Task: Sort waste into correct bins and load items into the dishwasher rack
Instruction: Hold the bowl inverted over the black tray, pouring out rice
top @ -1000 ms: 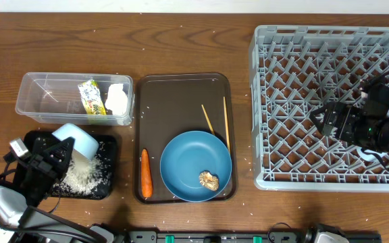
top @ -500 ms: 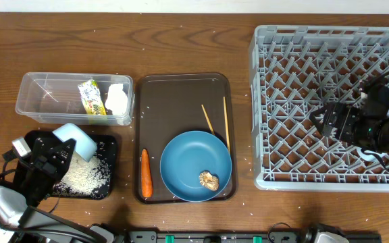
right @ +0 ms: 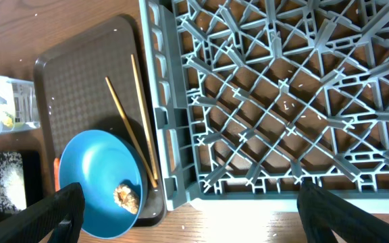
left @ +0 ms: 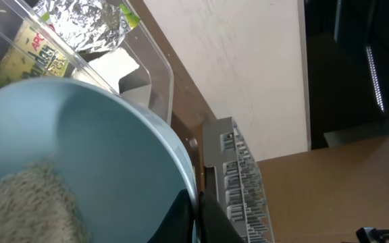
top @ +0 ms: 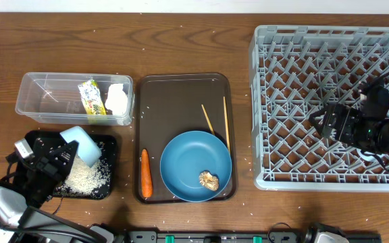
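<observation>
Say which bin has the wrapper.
The clear tub: wrapper and tissue lie inside. The black tray holds rice.

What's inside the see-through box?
A yellow-green snack wrapper and a crumpled white tissue lie in the clear tub. Anything beneath those two is covered.

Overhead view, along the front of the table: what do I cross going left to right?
black tray → orange carrot → blue plate → grey dishwasher rack
</observation>
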